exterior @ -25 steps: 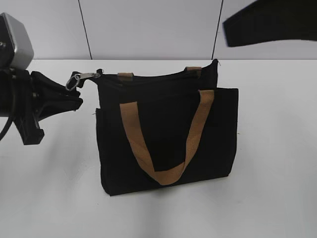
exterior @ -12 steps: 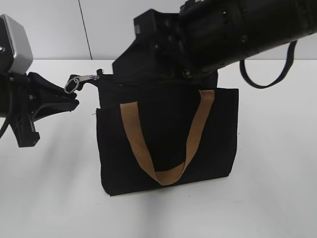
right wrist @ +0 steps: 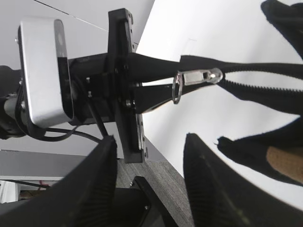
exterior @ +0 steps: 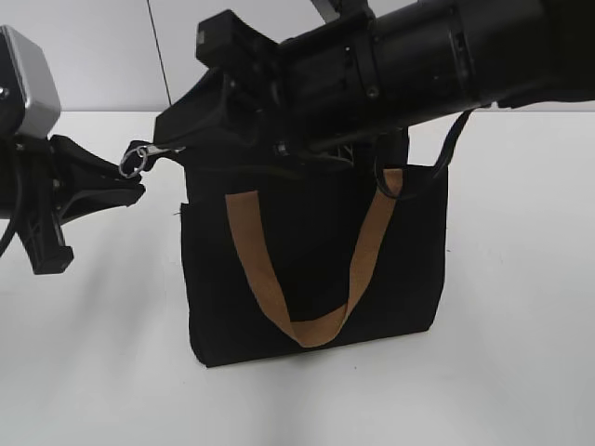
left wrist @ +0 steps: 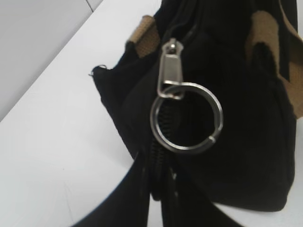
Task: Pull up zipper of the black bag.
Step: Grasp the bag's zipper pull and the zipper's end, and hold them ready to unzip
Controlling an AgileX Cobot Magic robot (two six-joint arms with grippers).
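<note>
Two tools flank the black bag [exterior: 311, 260]: left tool [exterior: 125, 181] pinches its zipper [left wrist: 170, 73] tail, right tool [right wrist: 151, 184] spread

Black arms [exterior: 446, 65] (silver camera box [exterior: 28, 79], black cable [right wrist: 94, 125])

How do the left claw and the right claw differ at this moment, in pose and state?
The left claw is shut on the zipper tape end beside the zipper; the right claw is open and holds nothing. The left claw sits beside the black bag; the right claw reaches across above its top. Both are black.
</note>
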